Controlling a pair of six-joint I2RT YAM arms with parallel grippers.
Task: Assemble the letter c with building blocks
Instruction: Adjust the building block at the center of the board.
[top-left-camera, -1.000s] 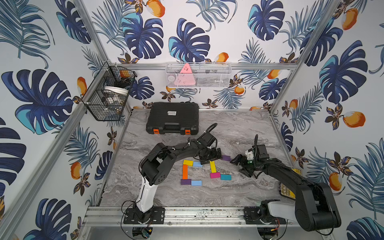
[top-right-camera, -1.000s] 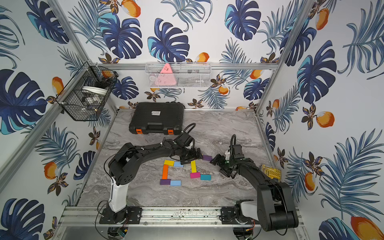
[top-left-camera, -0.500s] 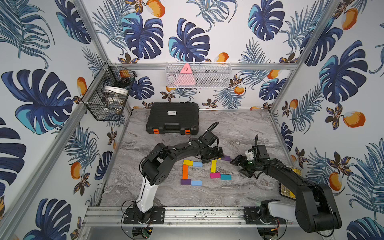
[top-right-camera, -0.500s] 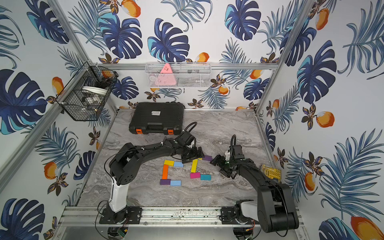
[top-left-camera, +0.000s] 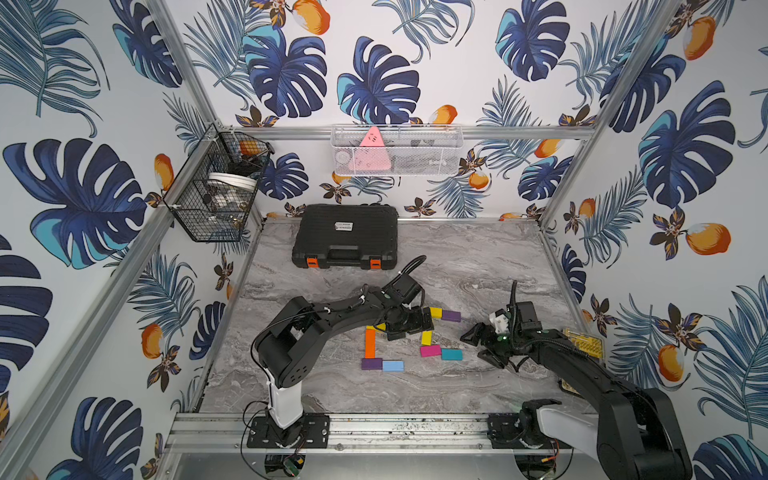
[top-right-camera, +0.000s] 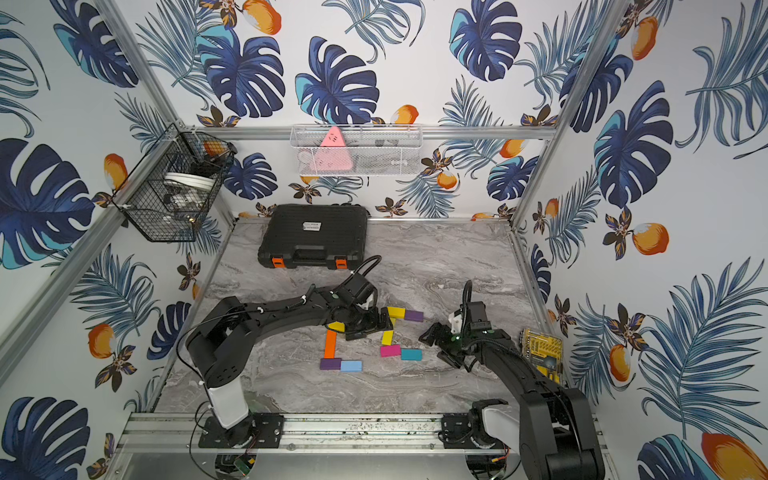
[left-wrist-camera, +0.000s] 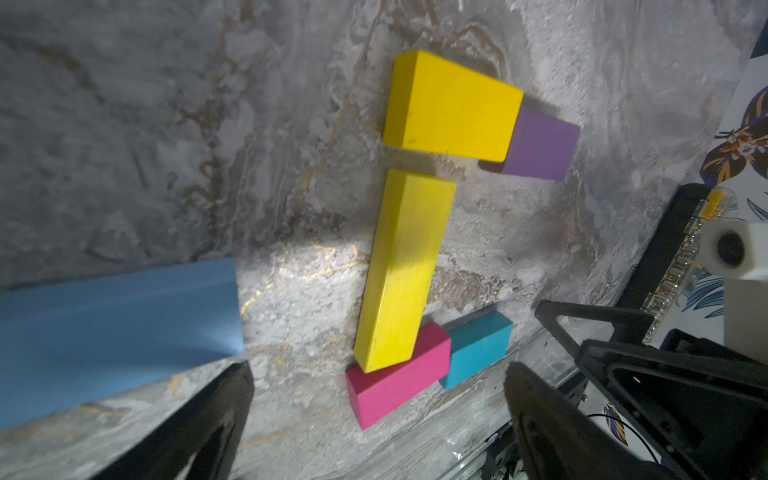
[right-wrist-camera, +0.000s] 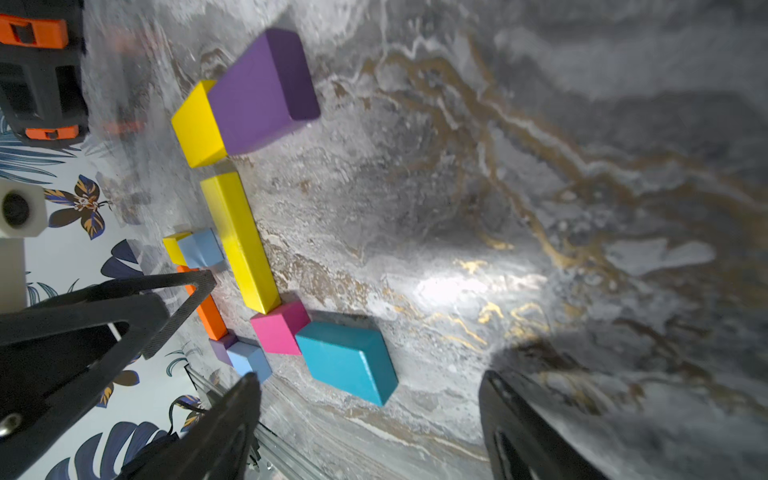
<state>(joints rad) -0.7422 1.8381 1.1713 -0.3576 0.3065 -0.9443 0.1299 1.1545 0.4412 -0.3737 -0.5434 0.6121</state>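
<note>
The building blocks lie mid-table in both top views. One group is a yellow block (top-left-camera: 436, 312), a purple block (top-left-camera: 451, 316), a long yellow block (top-left-camera: 426, 337), a magenta block (top-left-camera: 430, 351) and a teal block (top-left-camera: 451, 354). To its left are an orange block (top-left-camera: 370, 343), another purple block (top-left-camera: 371, 364) and a light blue block (top-left-camera: 392, 365). My left gripper (top-left-camera: 409, 324) is open and low between the groups, holding nothing. The magenta block (left-wrist-camera: 399, 376) lies just ahead of it, and another light blue block (left-wrist-camera: 116, 332) is by one finger. My right gripper (top-left-camera: 478, 345) is open and empty, with the teal block (right-wrist-camera: 345, 357) just in front.
A black case (top-left-camera: 345, 241) stands at the back of the marble table (top-left-camera: 478, 270). A yellow parts holder (top-left-camera: 582, 345) lies at the right edge behind my right arm. Wire baskets (top-left-camera: 216, 195) hang on the walls.
My left gripper has shifted toward the front, covering the light blue block beside the small yellow one and uncovering the yellow block next to the purple one. The right jaws have narrowed slightly.
</note>
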